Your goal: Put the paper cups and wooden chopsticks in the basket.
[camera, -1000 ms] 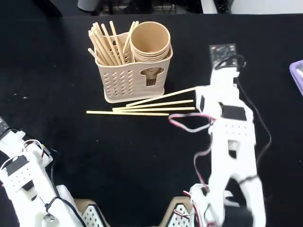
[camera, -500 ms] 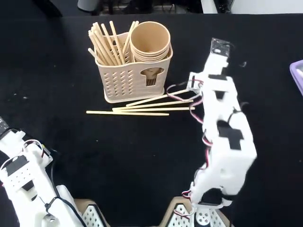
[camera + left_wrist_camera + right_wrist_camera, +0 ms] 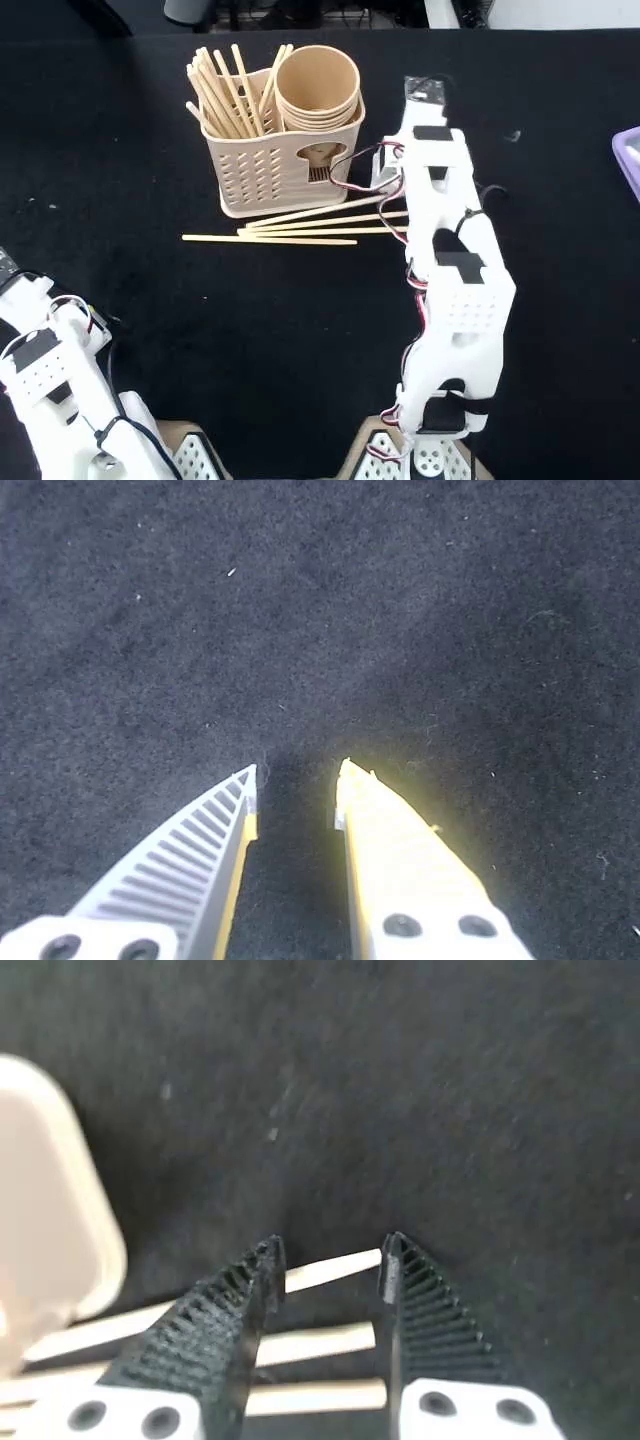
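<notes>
R gripper [image 3: 330, 1248] is held w/ jaws spread astride loose chopsticks' [image 3: 320, 1342] ends by basket [image 3: 275, 170], prob. for pinching; L gripper [image 3: 295, 780] is parked, jaws apart.

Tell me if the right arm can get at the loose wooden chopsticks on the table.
Probably yes: the right gripper hangs, jaws open, over the ends of the loose wooden chopsticks, nothing between.

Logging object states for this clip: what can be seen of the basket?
The basket is a cream, plastic-looking tub with rounded corners, slotted walls and a cut-out hole in front. It stands upright on the black table. One side holds wooden chopsticks; the other, stacked paper cups. In front, loose chopsticks lie along its base; contact is unclear. The right gripper hovers nearby, apart.
</notes>
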